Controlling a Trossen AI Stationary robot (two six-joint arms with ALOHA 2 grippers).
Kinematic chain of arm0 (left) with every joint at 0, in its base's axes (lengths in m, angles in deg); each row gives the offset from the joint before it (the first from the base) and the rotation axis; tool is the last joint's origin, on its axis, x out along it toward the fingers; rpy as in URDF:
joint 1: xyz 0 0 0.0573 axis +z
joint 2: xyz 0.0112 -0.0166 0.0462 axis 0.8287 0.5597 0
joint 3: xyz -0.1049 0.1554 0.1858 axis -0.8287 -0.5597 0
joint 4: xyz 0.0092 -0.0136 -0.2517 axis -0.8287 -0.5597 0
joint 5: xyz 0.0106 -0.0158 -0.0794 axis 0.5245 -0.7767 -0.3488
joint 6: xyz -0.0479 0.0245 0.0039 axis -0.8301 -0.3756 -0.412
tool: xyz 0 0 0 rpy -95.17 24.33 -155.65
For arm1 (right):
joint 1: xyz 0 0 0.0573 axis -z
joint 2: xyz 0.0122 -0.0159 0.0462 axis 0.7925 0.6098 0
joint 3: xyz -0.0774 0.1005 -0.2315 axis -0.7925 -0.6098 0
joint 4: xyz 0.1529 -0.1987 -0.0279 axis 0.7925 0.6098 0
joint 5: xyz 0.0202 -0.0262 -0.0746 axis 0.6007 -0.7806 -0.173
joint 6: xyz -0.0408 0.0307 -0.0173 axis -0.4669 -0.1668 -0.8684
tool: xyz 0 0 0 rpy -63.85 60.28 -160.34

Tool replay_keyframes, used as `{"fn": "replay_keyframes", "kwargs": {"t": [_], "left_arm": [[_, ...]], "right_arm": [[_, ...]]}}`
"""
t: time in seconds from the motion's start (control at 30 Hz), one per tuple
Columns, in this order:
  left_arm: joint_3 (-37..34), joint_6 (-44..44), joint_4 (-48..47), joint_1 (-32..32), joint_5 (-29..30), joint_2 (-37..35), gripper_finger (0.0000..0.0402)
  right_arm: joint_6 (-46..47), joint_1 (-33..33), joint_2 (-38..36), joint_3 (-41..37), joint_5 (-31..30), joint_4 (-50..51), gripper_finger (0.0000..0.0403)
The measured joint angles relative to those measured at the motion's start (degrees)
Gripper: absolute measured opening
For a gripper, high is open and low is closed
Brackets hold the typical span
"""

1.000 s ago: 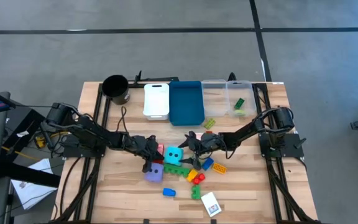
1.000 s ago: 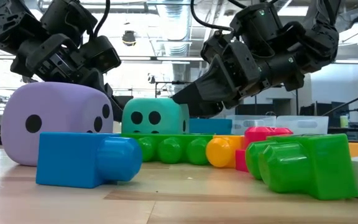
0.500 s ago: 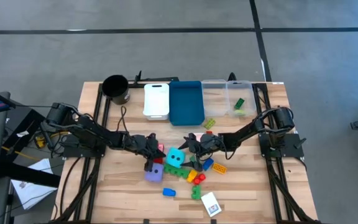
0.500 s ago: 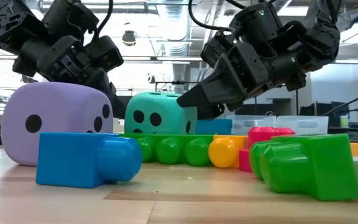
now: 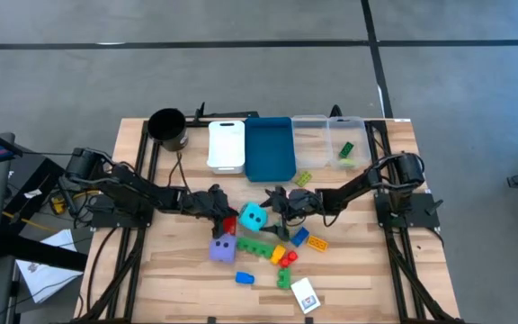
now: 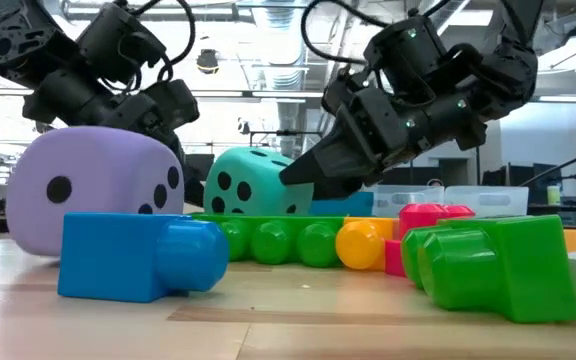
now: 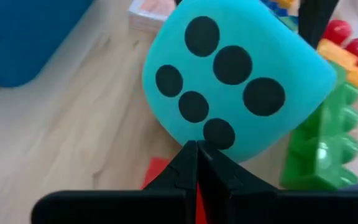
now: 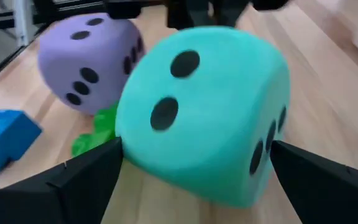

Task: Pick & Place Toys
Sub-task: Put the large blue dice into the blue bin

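Cyan die (image 5: 254, 214) shifted up-desk, tilted between spread right tool (image 5: 275, 204) and closed left tool (image 5: 224, 210); your squeeze may pop it loose.

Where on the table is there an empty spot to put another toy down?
Bare wood lies at the front left corner of the table, left of the small blue brick, and at the front right, right of the card. The middle is crowded: cyan die, purple die, bricks and both grippers.
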Motion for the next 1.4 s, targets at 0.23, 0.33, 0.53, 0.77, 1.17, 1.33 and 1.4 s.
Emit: {"fn": "replay_keyframes", "kwargs": {"t": [0.23, 0.33, 0.53, 0.77, 1.17, 1.33, 1.4], "left_arm": [[-0.11, 0.76, -3.11, 1.87, 0.60, -3.11, 0.0000], [-0.11, 0.93, -4.47, 1.99, 0.54, -5.18, 0.0000], [-0.13, 0.88, -5.28, 1.88, 0.28, -7.08, 0.0000], [-0.13, 0.65, -5.43, 1.88, 0.27, -6.75, 0.0000], [-0.13, 0.19, -5.18, 1.88, 0.32, -6.75, 0.0000], [-0.13, 0.19, -4.79, 1.88, 0.37, -6.75, 0.0000], [-0.13, 0.18, -4.78, 1.88, 0.39, -6.75, 0.0000]], "right_arm": [[0.73, 3.09, 0.29, -0.23, -0.48, 3.94, 0.0398], [1.29, 4.28, 0.16, -0.20, -0.39, 4.29, 0.0398], [2.30, 4.54, 0.11, -0.15, 0.02, 3.43, 0.0398], [2.14, 2.61, 0.04, -0.09, 0.41, -0.34, 0.0398], [2.02, 1.16, 0.00, -0.04, 0.41, -4.20, 0.0398], [2.02, 1.19, 0.00, -0.04, 0.41, -4.19, 0.0398], [2.00, 1.30, 0.00, -0.02, 0.08, -3.77, 0.0398]]}}
